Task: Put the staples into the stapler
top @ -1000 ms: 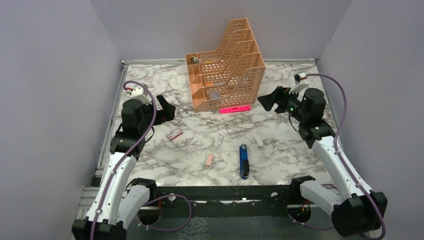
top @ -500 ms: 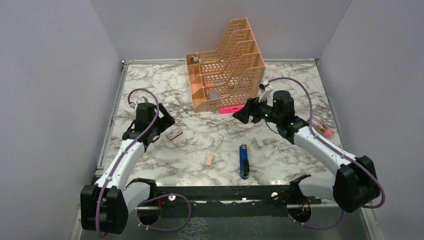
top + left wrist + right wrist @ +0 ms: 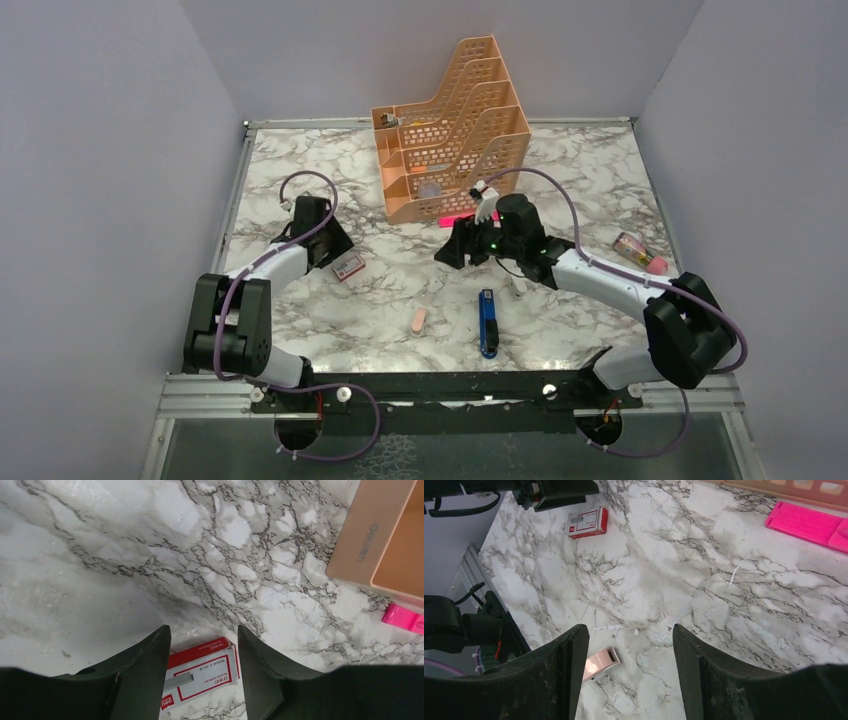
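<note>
The staples [image 3: 347, 266] sit in their white, red-labelled box on the left half of the desk [image 3: 590, 170], well apart from the stapler [image 3: 487, 322]. The stapler lies right of centre toward the near edge, its long axis running near to far.

The left end effector [image 3: 327, 242] is just on the far-left side of the box. In the left wrist view its fingers are spread, and the box [image 3: 200, 672] shows in the gap between them, its long side lying roughly across that gap. Whether either finger touches it, I cannot tell. The left arm is clearly the nearer one to the staples, so a closing pinch would probably land on the box's short ends.

The right end effector [image 3: 450, 250] hovers over mid-desk, spread and holding nothing. The stapler lies nearward and slightly right of it, making this the nearer arm for that piece. A peach-pink piece [image 3: 419, 320] lies left of the stapler, and a pink bar [image 3: 468, 219] rests at the foot of the orange file rack [image 3: 450, 130] beyond.
</note>
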